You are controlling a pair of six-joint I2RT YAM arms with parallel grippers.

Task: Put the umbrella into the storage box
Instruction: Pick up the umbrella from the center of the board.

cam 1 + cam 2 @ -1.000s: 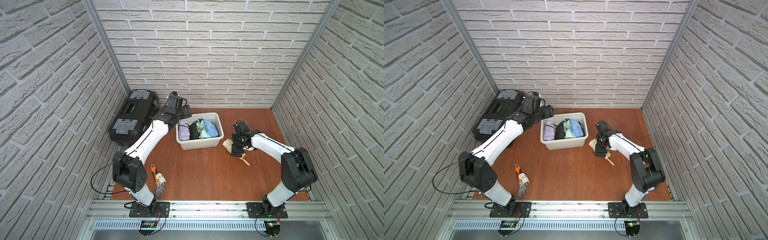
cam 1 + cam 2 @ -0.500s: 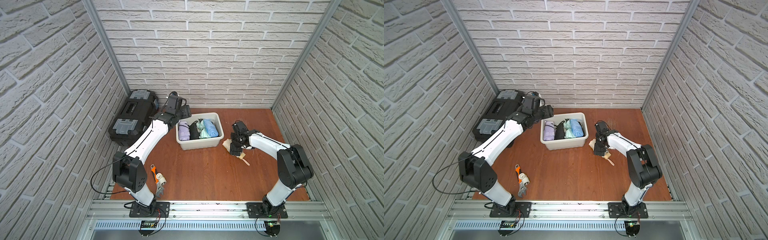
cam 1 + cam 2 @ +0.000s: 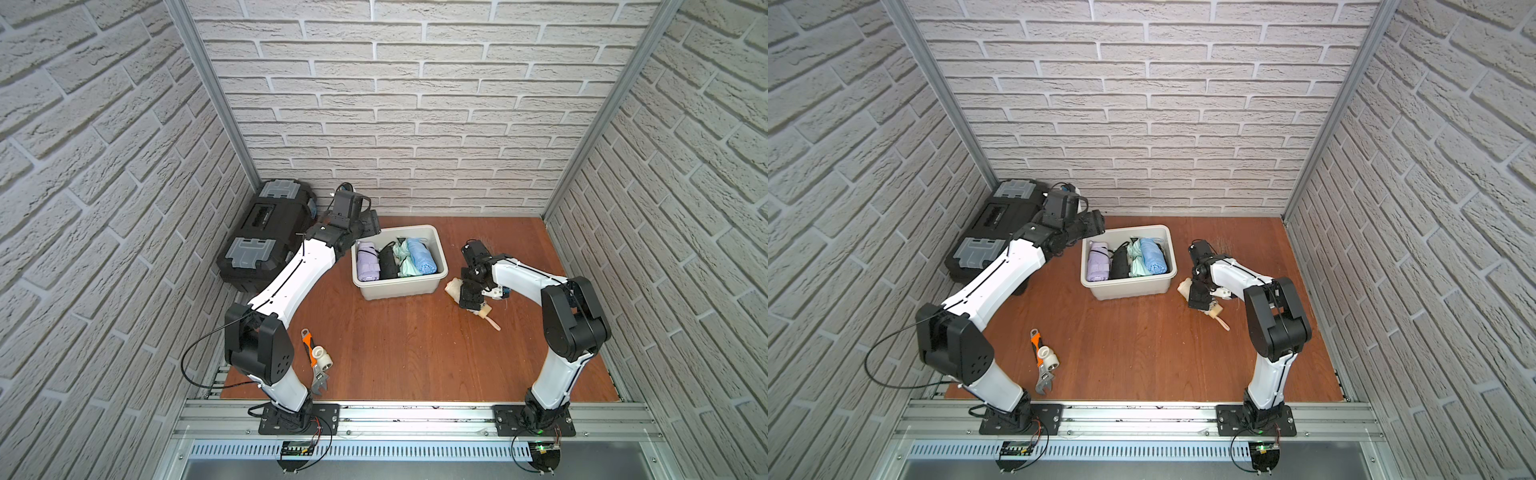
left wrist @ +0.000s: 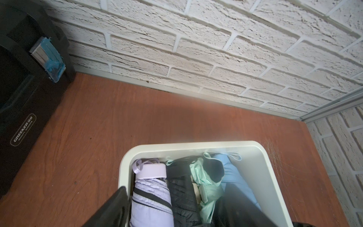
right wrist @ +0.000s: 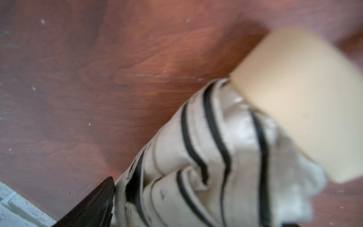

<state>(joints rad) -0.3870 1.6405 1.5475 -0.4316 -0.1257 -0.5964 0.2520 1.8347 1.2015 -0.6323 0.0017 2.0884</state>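
- The umbrella (image 3: 454,288), folded cream fabric with black stripes and a beige handle, lies on the wooden table (image 3: 415,353) just beside the storage box (image 3: 399,286), under the right gripper (image 3: 468,302). The jaws straddle it, but gripped or not I cannot tell.
- That gripper has slid slightly boxward since a second ago.
- Farther back, the left gripper (image 3: 369,222) hangs spread and empty above the box's far corner.

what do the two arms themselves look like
The left arm and right arm match: smooth white tapered links between bulky black joints, each on a black base plate. A thin black cable loops out beside the left one's lower joint.
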